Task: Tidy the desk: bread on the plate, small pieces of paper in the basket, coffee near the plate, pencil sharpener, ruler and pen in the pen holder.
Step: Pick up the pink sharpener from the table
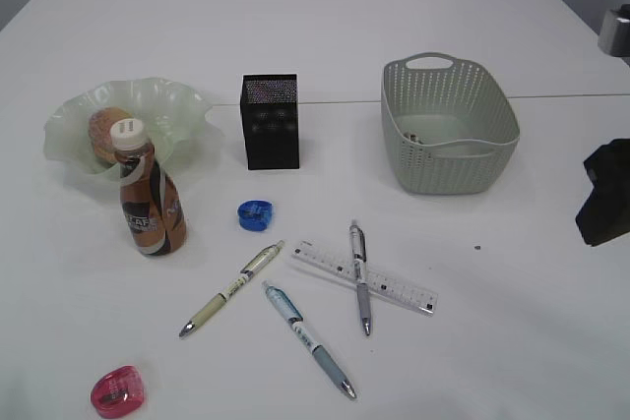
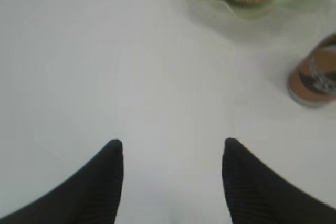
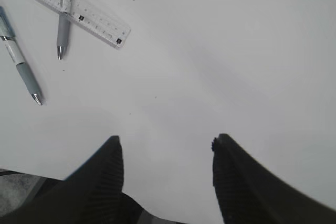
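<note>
So the bread and coffee part looks sorted already: the round brown bread bun (image 1: 108, 131) sits in the frilly pale green glass plate (image 1: 182, 105) and the brown plastic coffee bottle with the white cap (image 1: 150, 202) stands just in front of it, touching or nearly so. What's left is the stationery scattered in front of the black mesh pen holder (image 1: 271, 120): a clear plastic ruler (image 1: 394, 287) with a grey pen (image 1: 360, 274) lying across it, a cream-barrelled pen (image 1: 231, 288), a light blue pen (image 1: 307, 339), a small blue pencil sharpener (image 1: 255, 214) just in front of the holder and a pink one (image 1: 117, 391) way down at the near left corner. The pale green woven plastic basket (image 1: 492, 159) seems to have a scrap or two inside, hard to tell. Both grippers hang over bare table with jaws spread and nothing between them, the left gripper (image 2: 172, 148) near the plate, the right gripper (image 3: 165, 145) just past the ruler's end. Handling-wise I'd guess the pens are light, stiff and roll easily, so pinch mid-barrel across the width. The ruler is flat and slick against the table, probably the fiddly one; take the grey pen off first, then grab an edge. Sharpeners are chunky little blocks, easy to squeeze on the flat sides
</note>
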Motion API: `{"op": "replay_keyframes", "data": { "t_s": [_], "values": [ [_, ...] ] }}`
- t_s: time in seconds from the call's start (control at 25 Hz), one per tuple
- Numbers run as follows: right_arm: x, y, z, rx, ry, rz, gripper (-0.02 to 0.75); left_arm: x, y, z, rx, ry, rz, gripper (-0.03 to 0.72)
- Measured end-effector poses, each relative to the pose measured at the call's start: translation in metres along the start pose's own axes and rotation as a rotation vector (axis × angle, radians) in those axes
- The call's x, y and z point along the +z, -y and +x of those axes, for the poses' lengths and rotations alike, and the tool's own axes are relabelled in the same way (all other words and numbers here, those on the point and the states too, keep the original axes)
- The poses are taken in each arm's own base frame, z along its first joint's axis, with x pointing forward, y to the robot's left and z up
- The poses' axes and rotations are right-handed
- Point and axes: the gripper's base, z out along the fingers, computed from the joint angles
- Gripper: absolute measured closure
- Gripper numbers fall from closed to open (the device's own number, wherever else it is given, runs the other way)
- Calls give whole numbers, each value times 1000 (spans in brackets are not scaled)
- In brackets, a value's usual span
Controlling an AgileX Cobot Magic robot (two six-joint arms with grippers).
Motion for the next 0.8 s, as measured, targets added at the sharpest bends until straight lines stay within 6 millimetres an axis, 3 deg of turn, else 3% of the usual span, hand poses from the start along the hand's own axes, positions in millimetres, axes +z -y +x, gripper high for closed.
{"op": "replay_keyframes", "data": {
  "t_s": [0.24,0.44,0.8],
  "values": [
    [0,-1,0,4,-2,-7,333,-31,22,5,38,-240,95,252],
    [0,-1,0,4,4,-7,333,-51,44,-2,90,-327,239,253],
    [0,-1,-2,6,20,-11,333,-39,78,8,362,-478,400,254]
  ]
}}
